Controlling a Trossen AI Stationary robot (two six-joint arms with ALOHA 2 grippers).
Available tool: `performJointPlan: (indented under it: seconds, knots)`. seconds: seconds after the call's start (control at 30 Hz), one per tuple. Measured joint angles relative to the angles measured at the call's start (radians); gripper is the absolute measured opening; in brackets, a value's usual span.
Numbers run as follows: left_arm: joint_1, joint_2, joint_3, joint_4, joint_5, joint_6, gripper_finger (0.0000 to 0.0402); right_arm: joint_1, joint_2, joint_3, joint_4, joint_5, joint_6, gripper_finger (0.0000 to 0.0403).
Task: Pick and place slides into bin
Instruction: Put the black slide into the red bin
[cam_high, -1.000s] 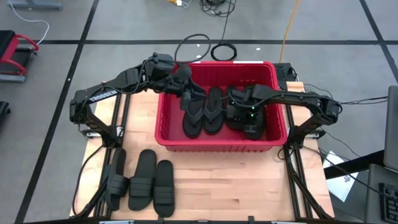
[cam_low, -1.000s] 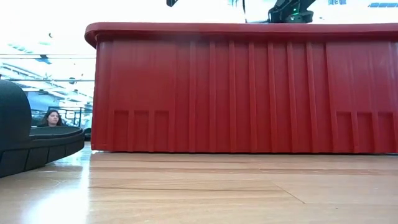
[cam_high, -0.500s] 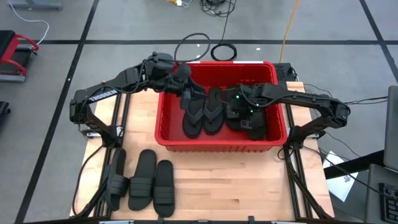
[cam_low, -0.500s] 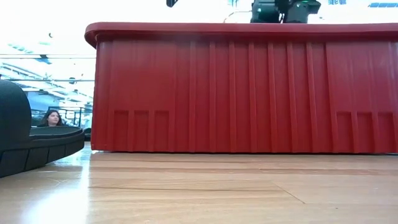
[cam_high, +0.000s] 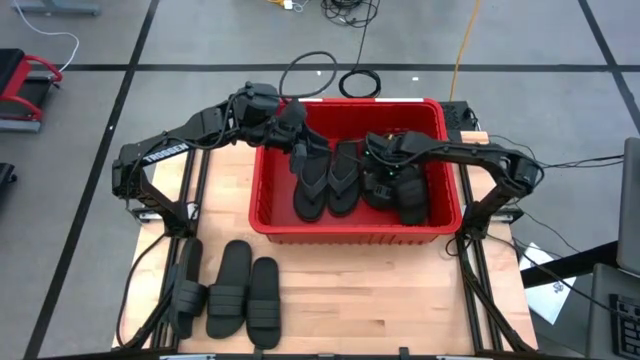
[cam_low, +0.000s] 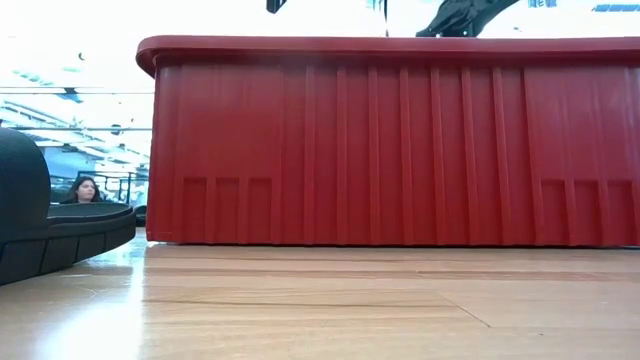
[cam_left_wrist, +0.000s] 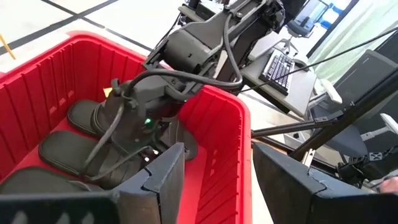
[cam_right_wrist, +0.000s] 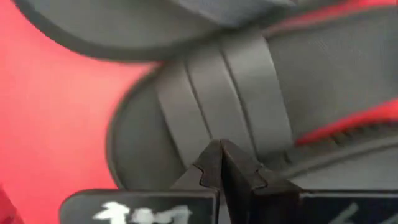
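Note:
The red bin (cam_high: 262, 215) stands on the table's far half. Inside it, two black flip-flops lie flat side by side, and several slides are piled at its right end (cam_high: 410, 198). Three slides (cam_high: 232, 292) lie on the table near the front left; one of them shows in the low view (cam_low: 45, 235). My right gripper (cam_high: 373, 165) is shut, low inside the bin, its tips (cam_right_wrist: 221, 152) right over the ribbed strap (cam_right_wrist: 217, 93) of a piled slide. My left gripper (cam_high: 299, 150) is open and empty (cam_left_wrist: 217, 158) above the bin's far left corner. My right gripper comes from above with shut fingers right at a slide's ribbed strap (cam_right_wrist: 205, 124) in the pile. I cannot tell whether the tips touch it.
The bin's tall walls (cam_low: 400, 140) close in the right gripper. The right arm (cam_left_wrist: 205, 43) reaches over the bin's right rim. Bare wood table (cam_high: 380, 300) lies in front of the bin. Cables (cam_high: 340, 75) lie on the floor beyond the table.
My right gripper has moved inside the bin toward the table's left and far edge, off the right-hand pile's near part. The topmost slide of that pile lies a little more aslant than before.

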Motion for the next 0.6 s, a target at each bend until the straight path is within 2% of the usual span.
performJointPlan:
  seconds: [0.17,0.37,0.6]
  knots:
    - [0.0,0.0,0.0,-0.017,0.001,0.0,0.0186,-0.04,0.003,0.0,-0.046,0.067,-0.007,0.0]
    - [0.0,0.0,0.0,-0.019,0.003,0.0,0.0186,-0.095,-0.003,0.0,-0.092,0.066,-0.031,0.0]
    - [0.0,0.0,0.0,-0.021,0.003,0.0,0.0186,-0.101,-0.018,0.0,-0.107,0.042,-0.092,0.0]
